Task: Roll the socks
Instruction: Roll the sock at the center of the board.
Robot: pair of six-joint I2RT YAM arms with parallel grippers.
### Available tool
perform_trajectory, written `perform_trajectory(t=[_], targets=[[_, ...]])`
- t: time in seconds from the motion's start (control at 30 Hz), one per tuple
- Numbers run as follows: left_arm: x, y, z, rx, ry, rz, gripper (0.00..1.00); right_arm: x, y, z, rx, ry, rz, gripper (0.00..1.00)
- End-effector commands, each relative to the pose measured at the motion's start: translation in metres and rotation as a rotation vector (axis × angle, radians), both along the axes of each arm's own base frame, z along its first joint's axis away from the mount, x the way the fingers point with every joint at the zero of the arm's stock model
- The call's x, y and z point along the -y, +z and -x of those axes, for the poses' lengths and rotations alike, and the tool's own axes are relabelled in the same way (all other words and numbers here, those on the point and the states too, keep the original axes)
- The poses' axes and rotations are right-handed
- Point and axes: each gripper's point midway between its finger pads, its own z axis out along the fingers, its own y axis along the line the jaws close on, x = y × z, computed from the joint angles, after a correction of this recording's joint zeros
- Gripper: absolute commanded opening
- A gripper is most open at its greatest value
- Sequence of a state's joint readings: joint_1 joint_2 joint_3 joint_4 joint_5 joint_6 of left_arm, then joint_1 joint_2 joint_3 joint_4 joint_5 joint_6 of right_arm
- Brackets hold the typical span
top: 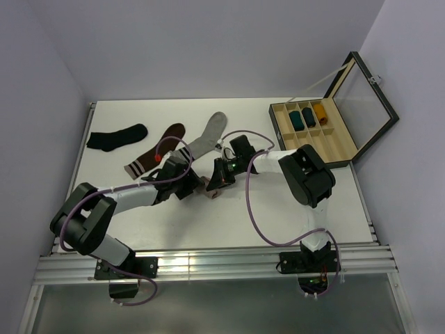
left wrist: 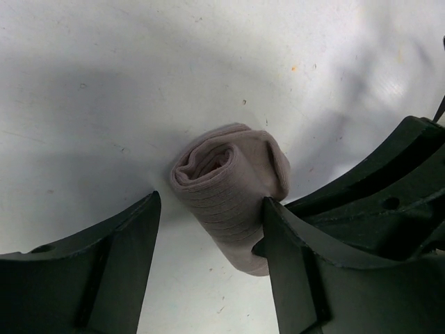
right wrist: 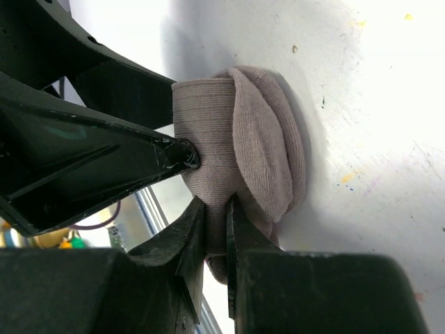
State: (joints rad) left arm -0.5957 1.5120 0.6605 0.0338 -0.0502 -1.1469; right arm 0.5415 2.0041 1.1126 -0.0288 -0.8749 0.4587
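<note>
Top view: left arm [top: 132, 196] and right arm [top: 274, 156] reach low across the desk [top: 281, 204] to the rolled pink sock [top: 212, 188]. I see right tool [right wrist: 215, 205] pinching its edge, left tool [left wrist: 212, 202] straddling it wide.

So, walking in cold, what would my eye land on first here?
Probably the rolled pink sock in the middle: the right gripper pinches a fold of it, while the left gripper straddles it, open. Behind them a black sock, a brown sock and a grey sock lie flat in a row. At far right, an open box holds three rolls.
</note>
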Motion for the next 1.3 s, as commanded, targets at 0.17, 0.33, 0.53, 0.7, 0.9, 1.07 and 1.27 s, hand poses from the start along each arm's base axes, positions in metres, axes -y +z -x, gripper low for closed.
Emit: perform_trajectory(t=[0.17,0.33,0.53,0.7,0.9,1.07,1.27], targets=[[-0.003,-0.018,0.0,-0.042,0.044,-0.01,0.49,0.008,-0.02,0.007,-0.082,-0.07,0.038,0.03],[-0.003,-0.02,0.0,-0.049,0.027,-0.034,0.23,0.015,-0.013,0.001,0.047,-0.103,0.077,0.17],[-0.005,-0.021,0.0,-0.071,-0.023,-0.104,0.16,0.029,0.013,-0.012,0.405,-0.156,0.213,0.42],[-0.004,-0.021,0.001,-0.099,-0.07,-0.147,0.15,0.024,0.041,-0.009,0.713,-0.185,0.287,0.57],[-0.002,-0.019,0.0,-0.104,-0.096,-0.16,0.15,0.01,0.043,-0.005,0.935,-0.152,0.376,0.62],[-0.001,-0.019,0.0,-0.117,-0.108,-0.172,0.15,-0.004,0.039,-0.003,1.021,-0.1,0.419,0.62],[0.0,-0.021,0.001,-0.128,-0.119,-0.174,0.15,-0.013,0.019,0.004,1.065,-0.05,0.51,0.61]])
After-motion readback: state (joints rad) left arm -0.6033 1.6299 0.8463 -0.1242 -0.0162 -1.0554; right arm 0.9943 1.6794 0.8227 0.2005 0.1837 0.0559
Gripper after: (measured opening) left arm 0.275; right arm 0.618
